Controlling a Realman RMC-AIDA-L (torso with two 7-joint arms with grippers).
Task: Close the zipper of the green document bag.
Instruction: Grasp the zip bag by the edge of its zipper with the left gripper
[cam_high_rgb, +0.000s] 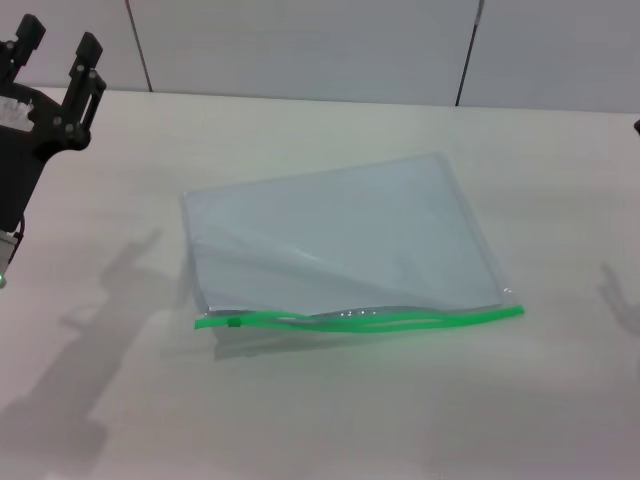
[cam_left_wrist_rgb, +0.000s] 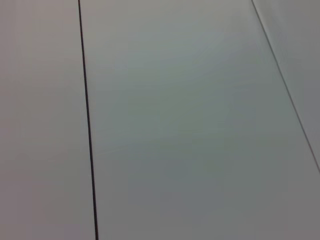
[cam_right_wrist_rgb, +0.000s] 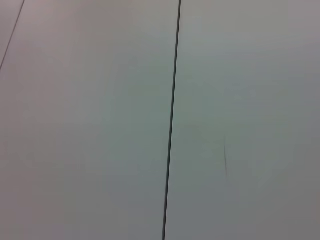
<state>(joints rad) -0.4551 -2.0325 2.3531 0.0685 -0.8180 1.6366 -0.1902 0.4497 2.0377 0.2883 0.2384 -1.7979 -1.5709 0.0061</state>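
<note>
The green document bag (cam_high_rgb: 340, 235) lies flat on the table in the head view, a translucent pale bluish pouch turned slightly askew. Its bright green zipper (cam_high_rgb: 400, 317) runs along the near long edge, wavy and gaping in the middle, with the small green slider tab (cam_high_rgb: 234, 321) at the left end. My left gripper (cam_high_rgb: 58, 48) is raised at the far left of the table, well away from the bag, with its fingers open and nothing between them. Only a dark sliver of the right arm (cam_high_rgb: 637, 126) shows at the right edge. Both wrist views show only wall panels.
The pale table (cam_high_rgb: 330, 420) spreads around the bag. Behind it stands a grey panelled wall (cam_high_rgb: 300, 40) with dark seams (cam_left_wrist_rgb: 87, 120) (cam_right_wrist_rgb: 171, 120).
</note>
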